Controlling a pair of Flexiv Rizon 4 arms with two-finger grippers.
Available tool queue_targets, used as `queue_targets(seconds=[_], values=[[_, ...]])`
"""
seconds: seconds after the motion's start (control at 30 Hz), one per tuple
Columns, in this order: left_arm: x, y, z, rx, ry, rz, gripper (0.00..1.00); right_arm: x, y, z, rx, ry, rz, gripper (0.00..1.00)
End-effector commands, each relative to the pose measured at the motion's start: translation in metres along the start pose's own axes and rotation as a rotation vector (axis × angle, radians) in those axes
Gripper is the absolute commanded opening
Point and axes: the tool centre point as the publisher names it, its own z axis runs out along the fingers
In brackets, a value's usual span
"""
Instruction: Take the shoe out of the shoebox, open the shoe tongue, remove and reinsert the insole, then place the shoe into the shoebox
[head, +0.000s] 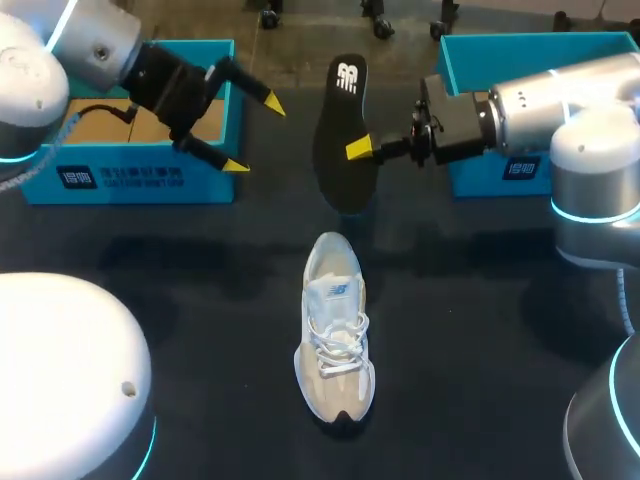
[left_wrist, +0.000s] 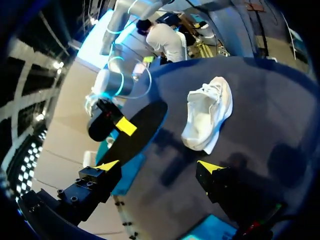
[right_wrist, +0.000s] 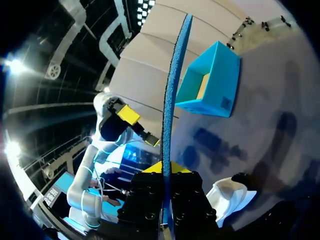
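Nearest me, one white lace-up fabric sneaker (head: 335, 340) lies on the dark table top (head: 480, 330) with its toe toward the near edge, well apart from both pincers. Beyond its heel, my right gripper (head: 360, 150) is clamped on the single black foam insole (head: 340, 110), pinching its side and holding it up off the table. From that wrist the insole shows edge-on between the fingers. My left gripper (head: 254, 134) hangs beside the insole, fingers spread wide and gripping nothing. Farthest back stand two turquoise cardboard shoeboxes: the left shoebox (head: 130, 180) under my left arm and the right shoebox (head: 500, 175) under my right. That makes one sneaker, one insole, two boxes.
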Motion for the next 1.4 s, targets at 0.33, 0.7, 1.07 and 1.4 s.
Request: queue_targets(seconds=[0.33,0.7,1.07,1.4], values=[[0.018,-0.008,0.010,-0.122,0.225,-0.326,1.00,-0.032,-0.023,0.017,0.011,0.038,-0.147,0.00],[0.026,-0.003,0.008,-0.356,0.162,-0.310,1.00,-0.034,-0.026,0.018,0.005,0.035,-0.161,0.00],[0.068,-0.008,0.038,-0.342,0.255,-0.647,1.00,-0.049,-0.035,0.029,-0.012,0.034,-0.208,0.00],[0.074,-0.008,0.039,-0.352,0.256,-0.700,1.00,-0.052,-0.038,0.032,-0.012,0.020,-0.198,0.00]])
